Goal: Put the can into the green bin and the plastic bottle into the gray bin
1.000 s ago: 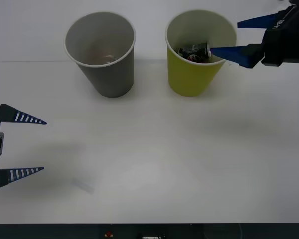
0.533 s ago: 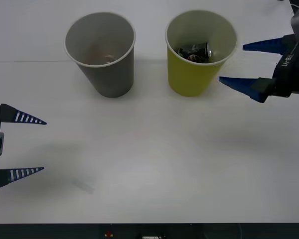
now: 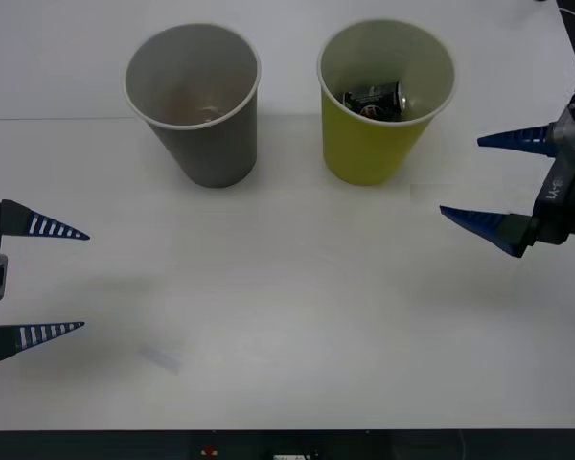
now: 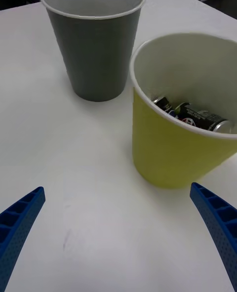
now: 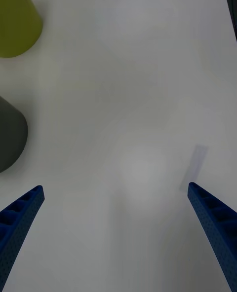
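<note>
Front view: two tapered paper cups stand upright and apart on the white table [image 3: 297, 287]. On the left is the gray bin [image 3: 194, 101], a large gray cup with a whitish inside. On the right is the green bin [image 3: 385, 101], a large yellow-green cup with a pale inside. A tiny dark gray drink can [image 3: 374, 99] lies on its side at the bottom of the green bin. The right gripper [image 3: 460, 177], with blue ribbed fingers spread wide and holding nothing, hovers to the right of the green bin, apart from it. The left gripper [image 3: 84, 281], also wide open and empty, hovers over the table's near left edge. A faint flat smudge [image 3: 160, 357] marks the table near it.

Right wrist view: the green bin [image 4: 182, 119] stands just beyond the open blue fingertips [image 4: 213, 213], with nothing between them. The can [image 4: 195, 117] lies tilted inside it, partly hidden by the near wall. The gray bin [image 4: 94, 35] stands farther off.

Left wrist view: the spread fingertips [image 5: 22, 210] frame bare table [image 5: 128, 99]. The sides of the green bin [image 5: 17, 23] and gray bin [image 5: 10, 134] show at the edge. The pale smudge [image 5: 193, 167] lies on the table.
</note>
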Robot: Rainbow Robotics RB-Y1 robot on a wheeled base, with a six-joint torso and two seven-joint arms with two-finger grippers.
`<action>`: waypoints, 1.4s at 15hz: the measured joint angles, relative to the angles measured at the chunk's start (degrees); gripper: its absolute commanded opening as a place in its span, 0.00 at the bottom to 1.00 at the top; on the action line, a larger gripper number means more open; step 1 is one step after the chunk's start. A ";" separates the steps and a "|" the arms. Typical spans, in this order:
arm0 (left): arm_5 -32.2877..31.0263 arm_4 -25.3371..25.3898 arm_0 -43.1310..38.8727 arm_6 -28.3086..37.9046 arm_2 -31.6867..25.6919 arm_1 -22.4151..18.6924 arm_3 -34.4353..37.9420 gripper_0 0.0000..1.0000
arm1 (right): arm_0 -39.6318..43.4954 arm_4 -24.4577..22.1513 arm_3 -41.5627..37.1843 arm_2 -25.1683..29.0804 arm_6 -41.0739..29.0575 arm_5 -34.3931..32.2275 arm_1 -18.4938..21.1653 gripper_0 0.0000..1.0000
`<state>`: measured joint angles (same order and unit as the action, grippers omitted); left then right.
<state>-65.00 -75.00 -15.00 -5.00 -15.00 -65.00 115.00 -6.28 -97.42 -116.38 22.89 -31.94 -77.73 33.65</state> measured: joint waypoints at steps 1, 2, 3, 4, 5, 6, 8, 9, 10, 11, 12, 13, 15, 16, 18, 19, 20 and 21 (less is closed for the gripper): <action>0.00 0.00 0.00 0.00 0.00 0.00 0.00 1.00 | 0.41 1.36 1.77 -0.23 2.60 0.13 1.27 1.00; 0.00 0.00 0.00 0.00 0.00 0.00 0.00 1.00 | 1.04 2.46 3.02 -0.38 4.72 0.20 2.51 1.00; 0.00 0.00 0.00 0.00 0.00 0.00 0.00 1.00 | 2.07 3.24 3.54 -0.51 6.36 0.33 3.66 1.00; 0.00 0.00 0.00 0.00 0.00 0.00 0.00 1.00 | 3.57 4.01 3.71 -0.91 8.06 0.89 5.05 1.00; 0.00 0.00 0.00 0.00 0.00 0.00 0.00 1.00 | 5.10 4.65 3.77 -1.74 9.61 1.99 6.59 1.00; 0.00 0.00 0.00 0.00 0.00 0.00 0.00 1.00 | 7.00 5.62 3.78 -2.87 11.15 3.78 8.54 1.00; 0.00 0.00 0.00 0.00 0.00 0.00 0.00 1.00 | 10.59 7.25 3.78 -4.58 12.81 6.26 12.18 1.00; 0.00 0.00 0.00 0.00 0.00 0.00 0.00 1.00 | 11.58 7.47 3.71 -5.00 13.35 5.83 13.57 1.00; 0.00 0.00 0.00 0.00 0.00 0.00 0.00 1.00 | 12.09 7.51 3.64 -5.17 13.85 4.71 14.86 1.00; 0.00 0.00 0.00 0.00 0.00 0.00 0.00 1.00 | 12.31 7.79 3.60 -5.42 14.26 3.94 16.13 1.00; 0.00 0.00 0.00 0.00 0.00 0.00 0.00 1.00 | 12.32 8.31 3.55 -5.99 14.53 3.74 17.56 1.00; 0.00 0.00 0.00 0.00 0.00 0.00 0.00 1.00 | 12.29 8.69 3.48 -6.87 14.61 4.22 19.09 1.00; 0.00 0.00 0.00 0.00 0.00 0.00 0.00 1.00 | 12.37 9.75 3.36 -8.88 14.59 5.80 21.95 1.00; 0.00 0.00 0.00 0.00 0.00 0.00 0.00 1.00 | 12.45 10.25 3.36 -9.45 14.62 6.30 22.97 1.00; 0.00 0.00 0.00 0.00 0.00 0.00 0.00 1.00 | 12.52 11.34 3.36 -9.81 14.56 6.66 24.32 1.00; 0.00 0.00 0.00 0.00 0.00 0.00 0.00 1.00 | 12.52 12.49 3.36 -9.90 14.57 7.18 25.57 1.00; 0.00 0.00 0.00 0.00 0.00 0.00 0.00 1.00 | 12.52 13.91 3.33 -10.01 14.65 7.82 27.05 1.00; 0.00 0.00 0.00 0.00 0.00 0.00 0.00 1.00 | 12.52 14.79 3.28 -10.10 14.83 8.07 28.16 1.00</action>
<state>-65.00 -75.00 -15.00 -5.00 -15.00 -65.00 115.00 6.24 -82.63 -113.10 12.79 -17.11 -69.67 61.81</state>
